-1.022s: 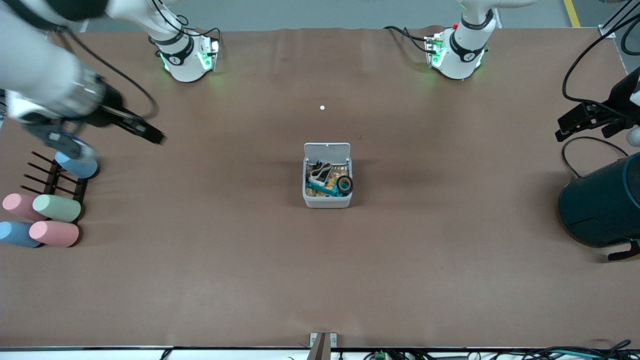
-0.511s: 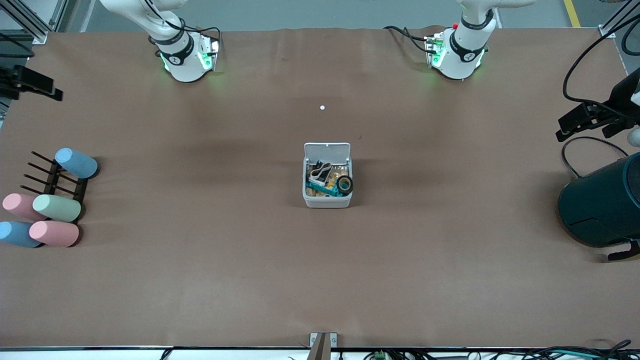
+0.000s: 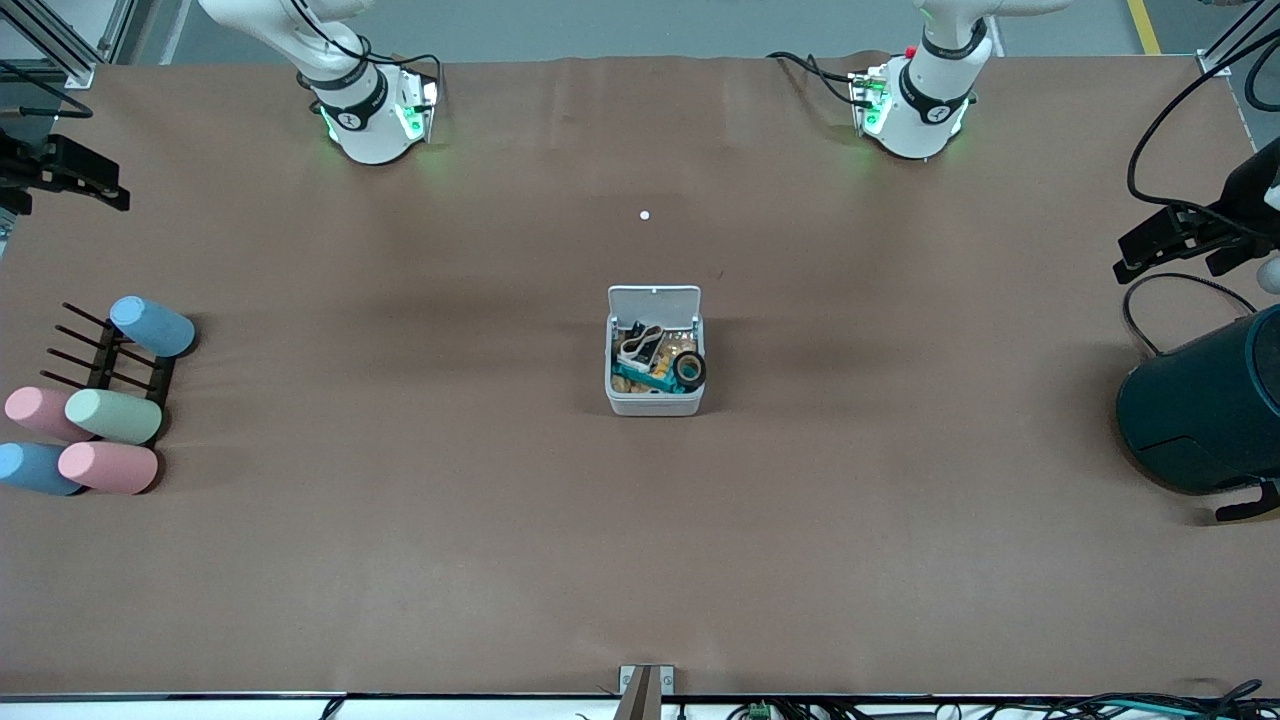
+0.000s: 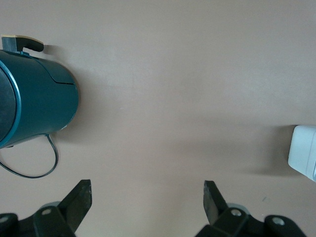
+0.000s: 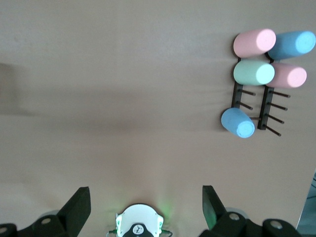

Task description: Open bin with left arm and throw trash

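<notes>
The right end effector (image 3: 95, 185) has pulled back to its worktop edge, fingers spread, empty. The left end effector (image 3: 1150, 245) (spread) waits above the teal container (image 3: 1200, 410). A white box sits mid-worktop, lid up, small items inside.

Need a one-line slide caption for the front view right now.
White box open with small items inside; left gripper and right gripper open, parked at the table's ends.

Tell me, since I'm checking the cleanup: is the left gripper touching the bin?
Apart. Front view shows the left gripper open at the table's edge, bin by the same edge.
</notes>
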